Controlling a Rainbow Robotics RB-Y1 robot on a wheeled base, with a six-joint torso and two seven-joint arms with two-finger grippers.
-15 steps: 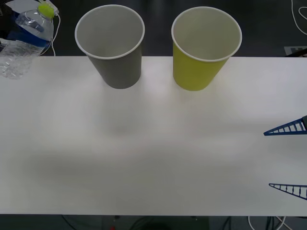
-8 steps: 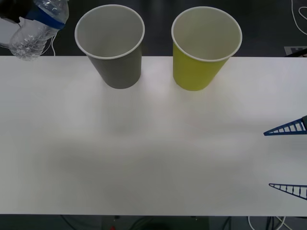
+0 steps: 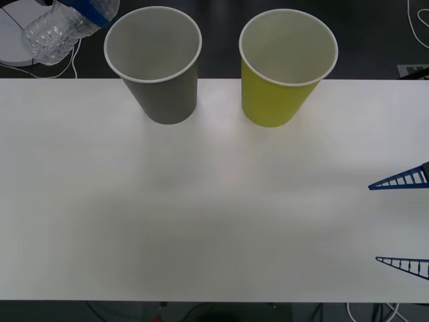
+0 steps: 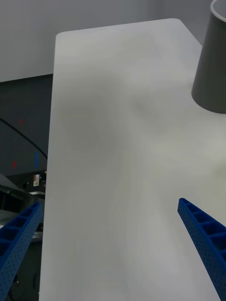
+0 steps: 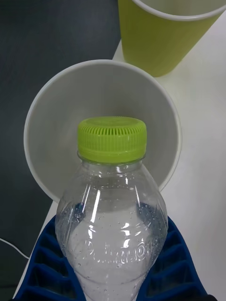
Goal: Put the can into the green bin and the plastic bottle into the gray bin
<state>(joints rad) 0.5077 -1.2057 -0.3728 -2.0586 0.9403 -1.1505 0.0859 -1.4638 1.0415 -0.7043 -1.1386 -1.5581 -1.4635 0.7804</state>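
Left gripper (image 5: 113,273) clamps bottle (image 5: 113,221), cap aimed at gray cup (image 3: 155,64) mouth. Green cup (image 3: 285,67) beside gray. Right gripper (image 3: 405,221) open, well right of gray cup.

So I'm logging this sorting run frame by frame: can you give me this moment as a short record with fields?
left gripper: shut on the plastic bottle, held in the air beside the gray bin's outer side, cap pointing at its open mouth
plastic bottle: clear, lime-green cap, tilted, not yet inside a bin
gray bin: upright on the table, inside looks empty
green bin: upright beside the gray bin, apart from it, inside looks empty
right gripper: open, idle well above the table's right part
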